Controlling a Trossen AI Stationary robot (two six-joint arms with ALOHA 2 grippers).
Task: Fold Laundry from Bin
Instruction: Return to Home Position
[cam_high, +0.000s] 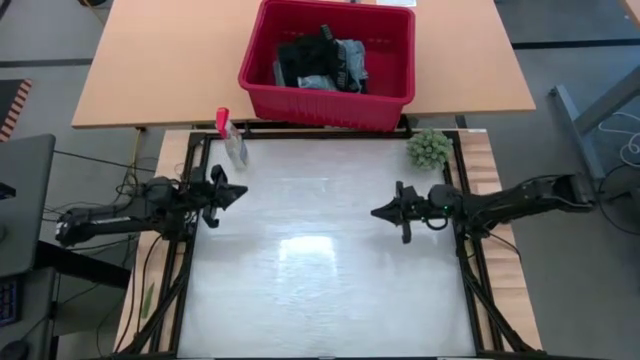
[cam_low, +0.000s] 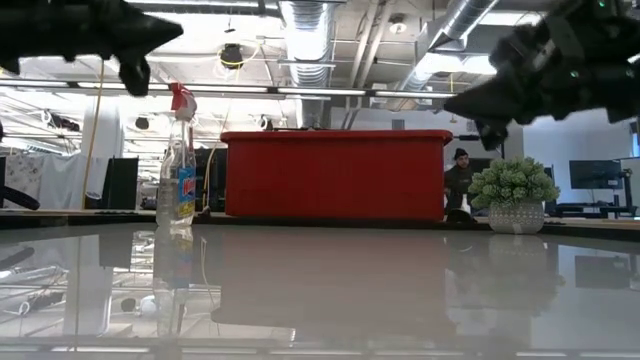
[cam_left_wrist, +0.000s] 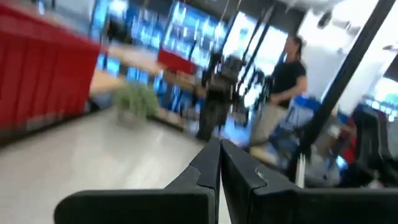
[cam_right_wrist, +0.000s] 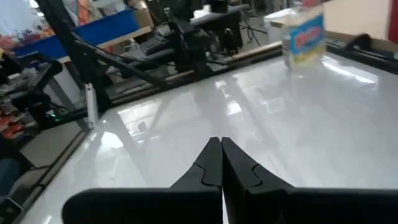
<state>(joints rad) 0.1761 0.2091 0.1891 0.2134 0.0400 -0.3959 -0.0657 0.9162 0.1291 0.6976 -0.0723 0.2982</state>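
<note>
High view shows the laundry (cam_high: 325, 62) lying in a loose heap inside the bin (cam_high: 330, 106), beyond the white tabletop (cam_high: 320, 270). The left hand (cam_high: 228, 192) and the right hand (cam_high: 383, 213) hang above the tabletop, both pressed together and empty. I judge that taking the laundry out and folding it is left.

Open lab workspace, exposed ceiling ducts (cam_low: 310, 22), monitors (cam_low: 592, 174), person (cam_low: 458, 180) beyond

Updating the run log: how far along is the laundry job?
Done: nothing yet; laundry sits in the bin, none on the table. In hand: nothing; left gripper and right gripper shut, empty, above it. Left: taking the laundry out and folding it.
</note>
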